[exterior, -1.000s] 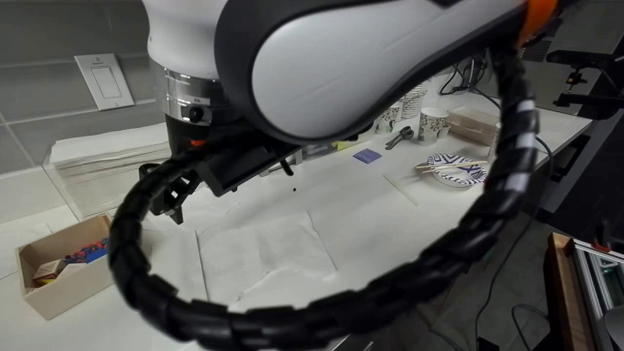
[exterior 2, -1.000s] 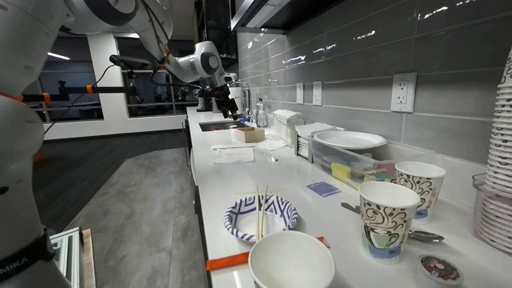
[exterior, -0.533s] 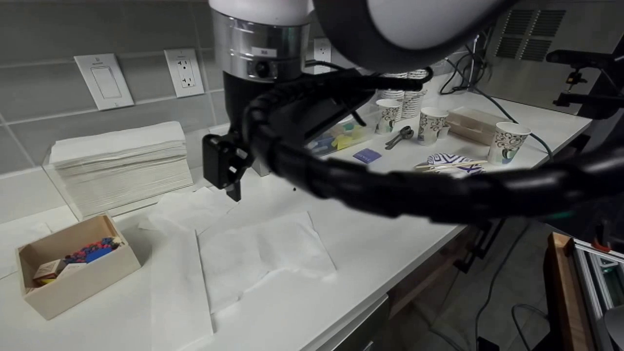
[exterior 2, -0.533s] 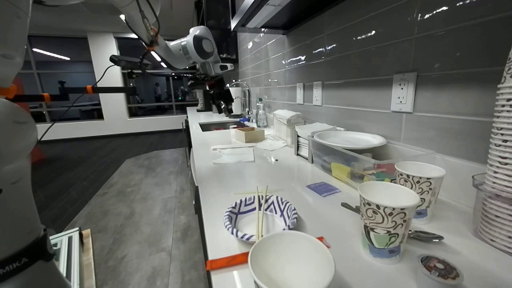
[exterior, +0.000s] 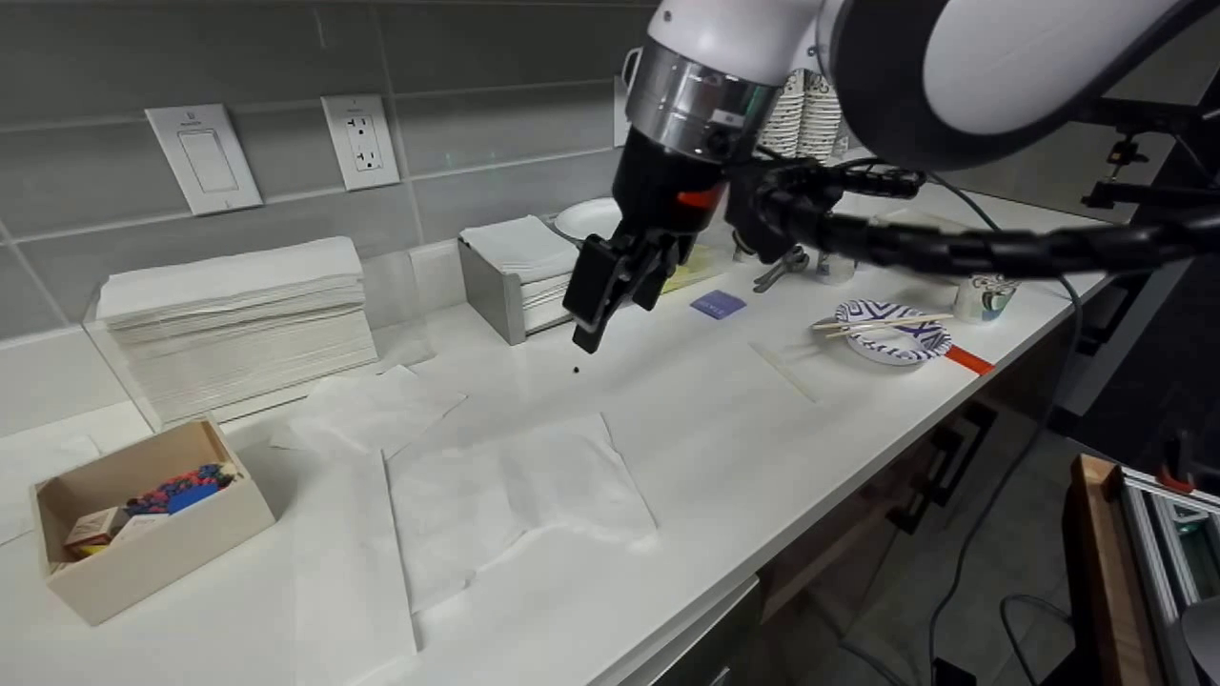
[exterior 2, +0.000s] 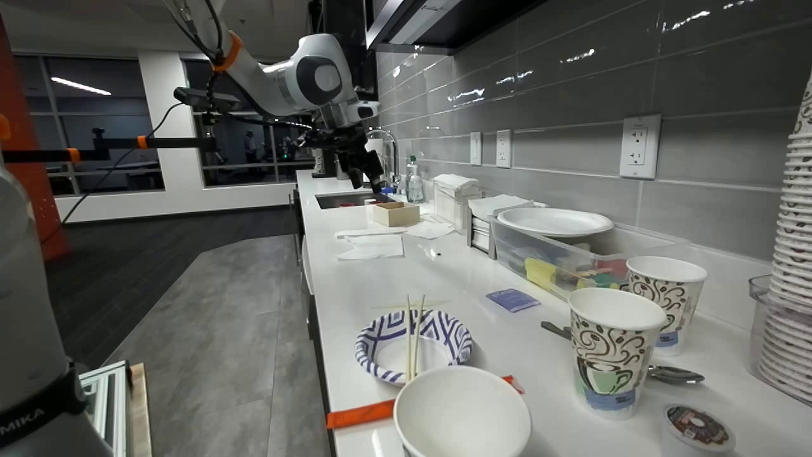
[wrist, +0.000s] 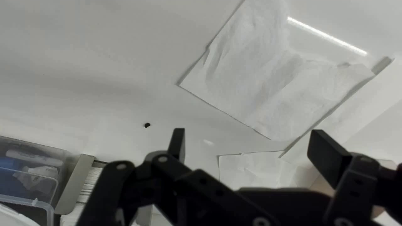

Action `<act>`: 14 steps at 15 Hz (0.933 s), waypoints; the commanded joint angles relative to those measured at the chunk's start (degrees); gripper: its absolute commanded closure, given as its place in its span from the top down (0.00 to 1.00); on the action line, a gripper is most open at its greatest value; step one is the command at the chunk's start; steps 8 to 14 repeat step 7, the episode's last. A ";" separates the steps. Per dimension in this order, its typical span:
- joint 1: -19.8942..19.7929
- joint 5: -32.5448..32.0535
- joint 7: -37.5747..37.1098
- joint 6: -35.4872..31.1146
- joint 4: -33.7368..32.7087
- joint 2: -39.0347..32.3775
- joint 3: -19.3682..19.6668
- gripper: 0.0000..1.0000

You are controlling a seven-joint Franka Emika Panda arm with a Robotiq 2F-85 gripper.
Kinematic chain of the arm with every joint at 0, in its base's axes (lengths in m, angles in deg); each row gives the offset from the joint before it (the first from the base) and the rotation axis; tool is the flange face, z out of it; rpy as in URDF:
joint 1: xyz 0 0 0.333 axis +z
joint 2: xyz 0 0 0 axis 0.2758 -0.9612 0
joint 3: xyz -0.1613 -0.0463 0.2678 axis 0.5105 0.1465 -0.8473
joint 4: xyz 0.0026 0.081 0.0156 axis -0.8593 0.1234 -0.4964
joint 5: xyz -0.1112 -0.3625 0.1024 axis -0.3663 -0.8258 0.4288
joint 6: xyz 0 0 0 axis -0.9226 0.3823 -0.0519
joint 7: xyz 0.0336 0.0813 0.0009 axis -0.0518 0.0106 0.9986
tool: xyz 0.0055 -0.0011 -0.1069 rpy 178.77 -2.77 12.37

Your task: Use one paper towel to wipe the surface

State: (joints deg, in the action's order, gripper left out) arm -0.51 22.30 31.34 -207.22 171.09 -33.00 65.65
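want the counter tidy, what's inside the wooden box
In an exterior view, the wooden box holds red and blue bits, a blue piece, what seems a small carton, something pale and something yellow. Whatever lies beneath them is covered.

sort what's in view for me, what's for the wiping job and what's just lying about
For the wiping:
creased paper towel, likely the sheet meant
white countertop
gripper, open

Just lying about:
stack of folded towels
wooden box
patterned bowl
chopsticks
purple packet
paper cups
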 commanded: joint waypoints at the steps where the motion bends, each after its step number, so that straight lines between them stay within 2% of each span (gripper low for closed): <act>1: -3.22 3.62 3.08 -3.41 3.05 1.85 -2.21 1.00; 3: -4.45 7.44 6.81 -7.25 7.82 4.96 -2.26 1.00; 5: -4.65 8.01 7.22 -7.65 9.43 6.46 -2.51 1.00; 14: -4.62 8.13 7.23 -7.65 9.55 6.77 -2.76 1.00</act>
